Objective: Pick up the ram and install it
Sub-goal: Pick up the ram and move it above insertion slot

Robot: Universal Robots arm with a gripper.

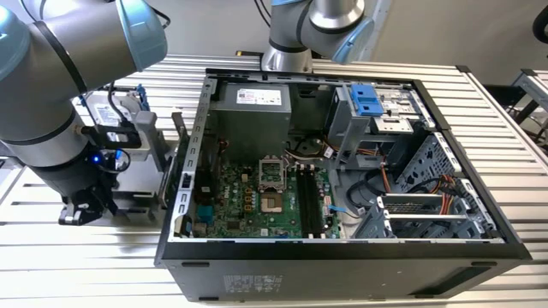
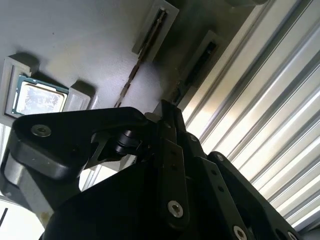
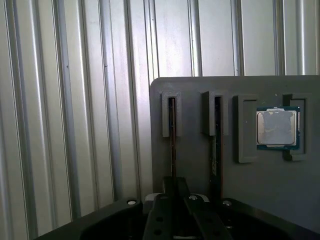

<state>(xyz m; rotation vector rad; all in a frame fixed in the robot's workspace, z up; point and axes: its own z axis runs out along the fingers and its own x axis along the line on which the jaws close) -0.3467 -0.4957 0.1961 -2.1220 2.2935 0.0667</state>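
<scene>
First wrist view: ram stands slotted, processor chip nearby.

dark ram, grey tray, green mobo

Looking like a robotics lab or assembly test cell rather than a home or office; showing a grey-and-blue industrial robot arm bending over a ribbed aluminium-profile table at the exterior view's left; carrying on that table an open computer case baring its green motherboard; lying on the same slats, a grey fixture plate presenting the ram on edge and a bare processor in moulded pockets; backing onto a plain grey wall at the far side.
</scene>
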